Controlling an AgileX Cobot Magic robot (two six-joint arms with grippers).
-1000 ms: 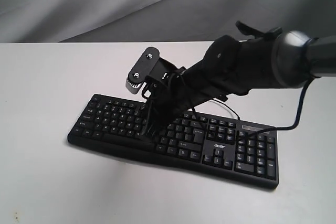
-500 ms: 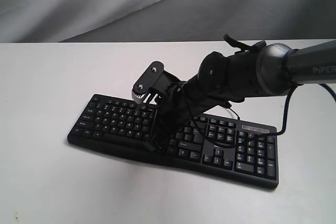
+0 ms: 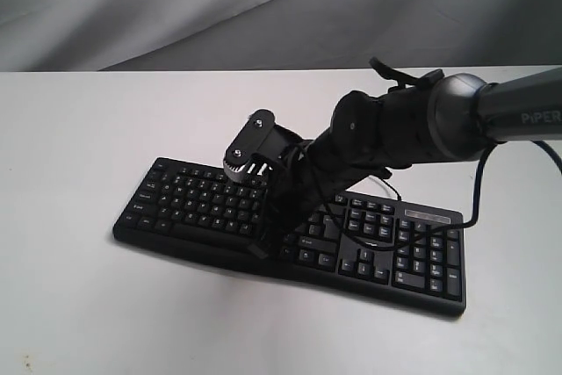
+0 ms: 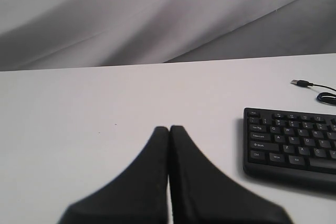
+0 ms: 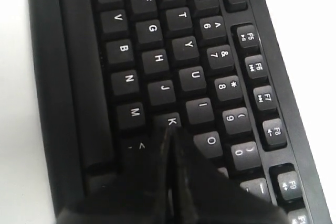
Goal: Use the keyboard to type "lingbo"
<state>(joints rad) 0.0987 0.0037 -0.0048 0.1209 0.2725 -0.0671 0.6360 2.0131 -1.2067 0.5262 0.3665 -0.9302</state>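
keyboard [image 3: 189, 199]: flat on white bench [image 3: 79, 120], angled (numpad end nearer)
right hand [image 5: 169, 130]: fingers pressed together, holding nothing, tips at K key [image 5: 171, 120]
left hand [image 4: 169, 128]: pinched closed, empty, over bare bench beside keyboard's end

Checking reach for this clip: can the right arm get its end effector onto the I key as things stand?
Probably yes. The right end effector, shut, has its tip at the K key, and the I key lies bare just beside it on the keyboard, with nothing between.
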